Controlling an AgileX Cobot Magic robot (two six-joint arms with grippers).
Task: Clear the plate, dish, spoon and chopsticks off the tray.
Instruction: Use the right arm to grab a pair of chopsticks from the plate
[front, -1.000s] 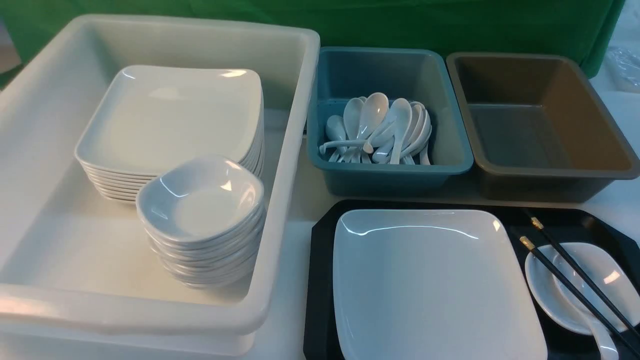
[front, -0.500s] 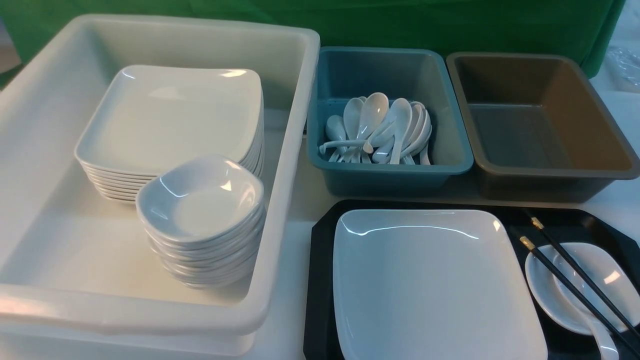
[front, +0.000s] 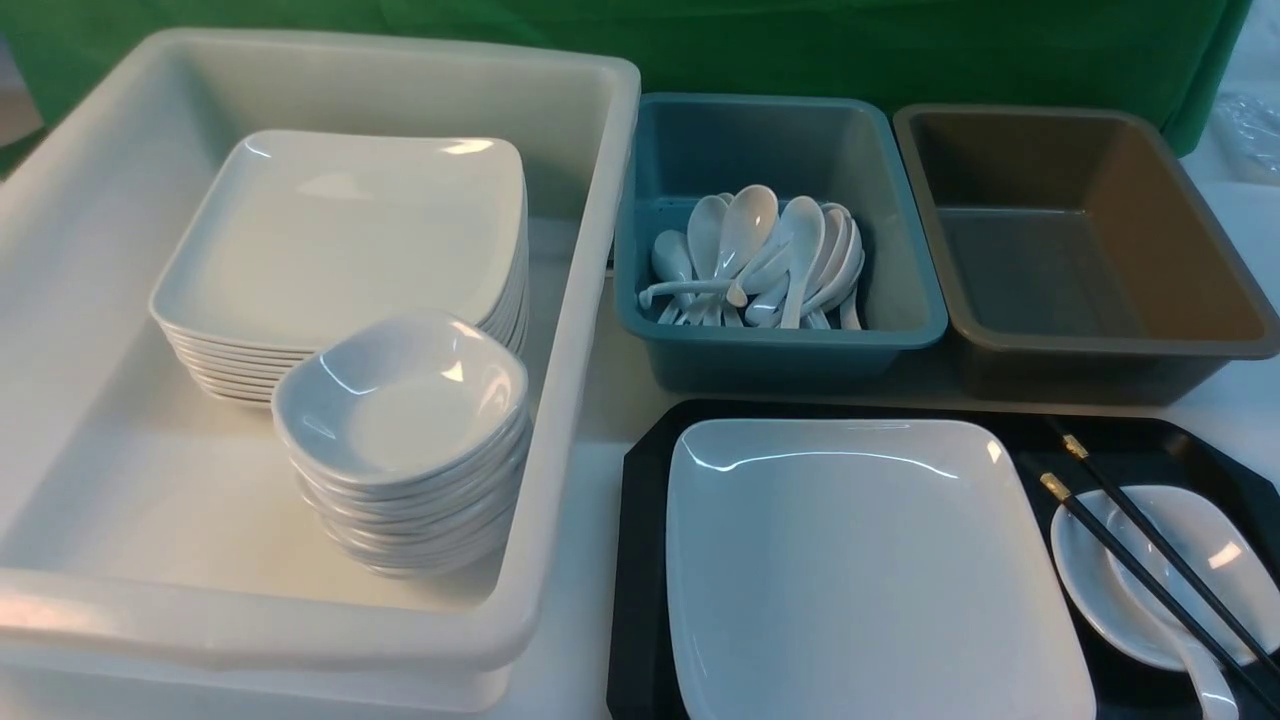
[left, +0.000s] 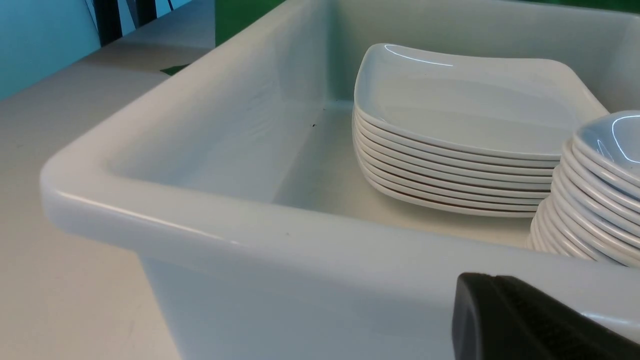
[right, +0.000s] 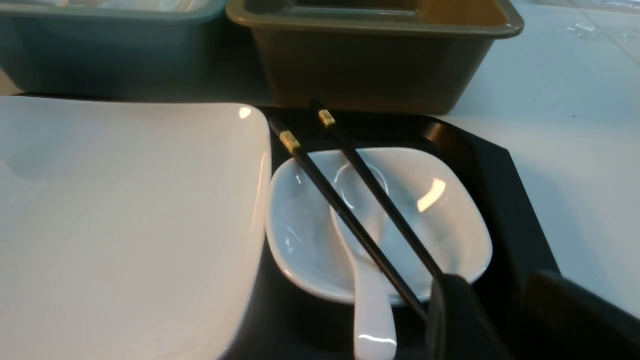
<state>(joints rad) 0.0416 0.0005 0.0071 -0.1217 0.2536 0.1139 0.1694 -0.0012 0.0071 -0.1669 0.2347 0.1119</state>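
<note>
Tub (front: 300, 630) beside my tightly closed left claw (left: 525, 325) holds a plate stack (front: 340, 230) and bowl stack (front: 400, 400); teal bin (front: 800, 130) holds loose spoons (front: 760, 250). Just ahead of my right claw (right: 497, 287) — partly open, gripping nothing — the tray (right: 505, 180) carries plate (right: 125, 215) and dish (right: 440, 220); spoon (right: 372, 310) lies in the dish, chopsticks (right: 350, 221) across it, gold ends pointing away.

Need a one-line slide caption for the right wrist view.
Chopsticks lie across the dish holding the spoon, beside the plate on the tray; brown bin behind.
</note>
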